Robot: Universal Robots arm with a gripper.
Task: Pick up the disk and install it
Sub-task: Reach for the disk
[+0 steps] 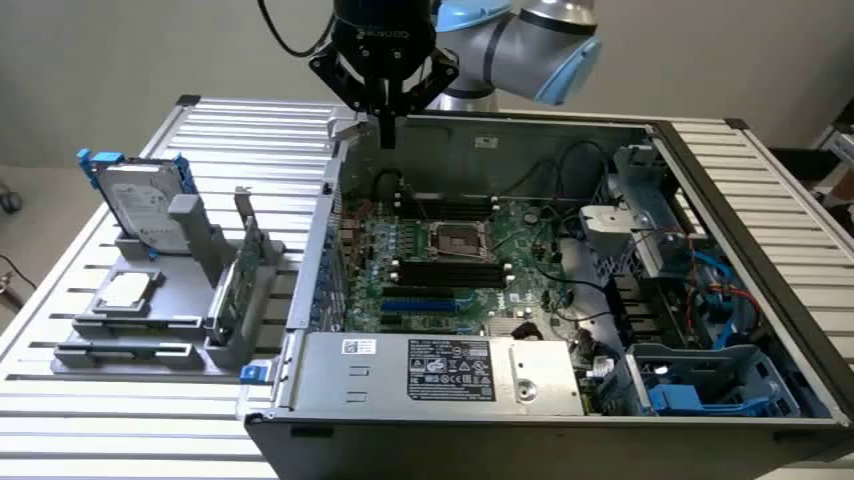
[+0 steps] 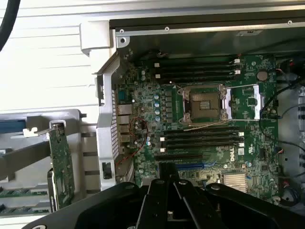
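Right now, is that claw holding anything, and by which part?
Nothing. The gripper hangs shut and empty above the computer case; the disk stands in the grey rack.

Bright, even light; slatted table (image 2: 43, 62) washed out white in wrist view; computer case (image 1: 534, 135) interior darker.

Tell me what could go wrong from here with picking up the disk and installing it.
1. The gripper hangs shut above the open case's corner, away from the disk; a low sideways move could clip the case wall.
2. The disk stands upright in a grey holder near the green circuit card; an off-centre grasp might knock the card.
3. The motherboard lies exposed; a slipped disk could strike it.
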